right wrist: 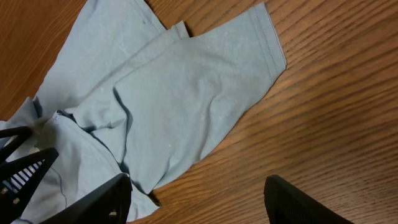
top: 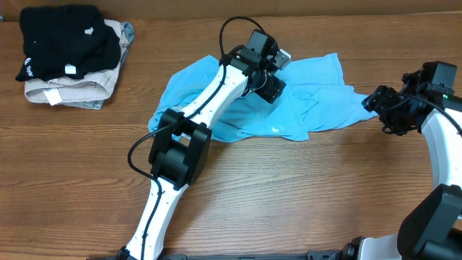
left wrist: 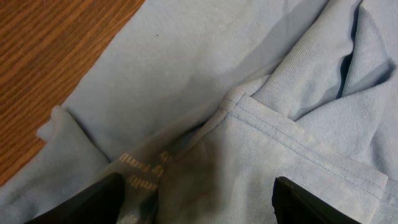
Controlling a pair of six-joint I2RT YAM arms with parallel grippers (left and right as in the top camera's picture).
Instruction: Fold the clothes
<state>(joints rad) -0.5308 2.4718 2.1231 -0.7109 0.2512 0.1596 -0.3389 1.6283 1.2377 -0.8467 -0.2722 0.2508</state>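
left hand [top: 271, 85] released over crumpled T-shirt [top: 317, 94], right hand [top: 375, 101] released above desk [top: 289, 202] just beside that T-shirt

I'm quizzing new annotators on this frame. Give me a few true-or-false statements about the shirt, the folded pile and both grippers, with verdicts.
1. The blue T-shirt lies crumpled on the table. True.
2. The black garment lies under the beige garment. False: it lies on top.
3. The right gripper is shut on a sleeve. False: it is open over the table, beside the T-shirt.
4. The left gripper is open above the T-shirt. True.
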